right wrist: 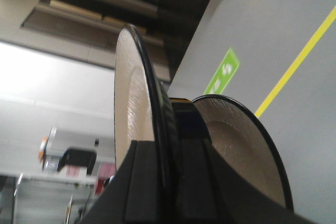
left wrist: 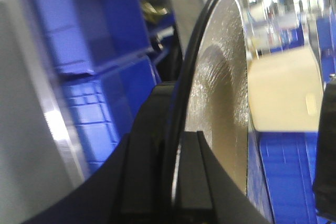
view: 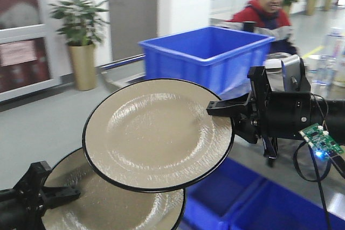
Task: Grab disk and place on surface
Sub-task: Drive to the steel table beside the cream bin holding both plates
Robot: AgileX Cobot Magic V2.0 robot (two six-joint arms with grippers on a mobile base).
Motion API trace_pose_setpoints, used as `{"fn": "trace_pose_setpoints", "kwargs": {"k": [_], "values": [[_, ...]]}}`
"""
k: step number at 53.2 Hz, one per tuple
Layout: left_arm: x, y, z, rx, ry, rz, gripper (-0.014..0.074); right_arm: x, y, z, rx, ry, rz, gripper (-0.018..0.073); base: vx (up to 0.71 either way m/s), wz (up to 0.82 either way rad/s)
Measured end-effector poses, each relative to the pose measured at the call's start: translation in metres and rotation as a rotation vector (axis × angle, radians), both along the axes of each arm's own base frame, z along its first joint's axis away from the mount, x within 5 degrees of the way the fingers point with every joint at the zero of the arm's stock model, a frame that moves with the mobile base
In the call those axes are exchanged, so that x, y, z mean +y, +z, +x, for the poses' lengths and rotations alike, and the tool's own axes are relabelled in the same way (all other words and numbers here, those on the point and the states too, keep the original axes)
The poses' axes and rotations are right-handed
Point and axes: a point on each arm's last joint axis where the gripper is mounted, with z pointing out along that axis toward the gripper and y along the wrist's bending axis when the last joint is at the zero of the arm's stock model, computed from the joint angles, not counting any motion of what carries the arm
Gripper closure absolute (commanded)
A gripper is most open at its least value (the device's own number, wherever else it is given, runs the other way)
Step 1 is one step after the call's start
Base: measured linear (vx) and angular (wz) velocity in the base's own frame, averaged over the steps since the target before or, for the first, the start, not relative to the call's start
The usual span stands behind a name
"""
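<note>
Noted mid-carry: upper disk (view: 156,133) clamped by right gripper (view: 229,112), lower disk (view: 108,208) by left gripper (view: 64,193). Next: set level onto unseen surface.

Workshop-like hall — blue plastic crate (view: 199,71), yellow floor line (right wrist: 299,61), green floor sign (right wrist: 223,74), potted plant (view: 81,25), grey door (view: 132,12).

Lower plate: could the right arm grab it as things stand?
Probably not: the right gripper is shut on the upper plate, which overhangs the lower plate, itself clamped by the left gripper.

Black fingers (view: 223,106), green circuit board (view: 322,139)
</note>
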Motion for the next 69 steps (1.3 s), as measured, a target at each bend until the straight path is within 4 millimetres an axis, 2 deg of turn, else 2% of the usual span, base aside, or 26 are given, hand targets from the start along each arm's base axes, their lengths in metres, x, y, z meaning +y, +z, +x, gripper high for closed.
{"fn": "trace_pose_setpoints", "kwargs": {"k": [36, 69], "values": [[-0.0001, 0.0000, 0.0000, 0.000, -0.001, 0.000, 0.0595, -0.0003, 0.0000, 0.0002, 0.000, -0.002, 0.000, 0.0568, 0.31, -0.70], [-0.0004, 0.0001, -0.0002, 0.000, -0.004, -0.002, 0.0595, -0.0003, 0.0000, 0.0002, 0.000, -0.002, 0.000, 0.0568, 0.22, -0.38]]}}
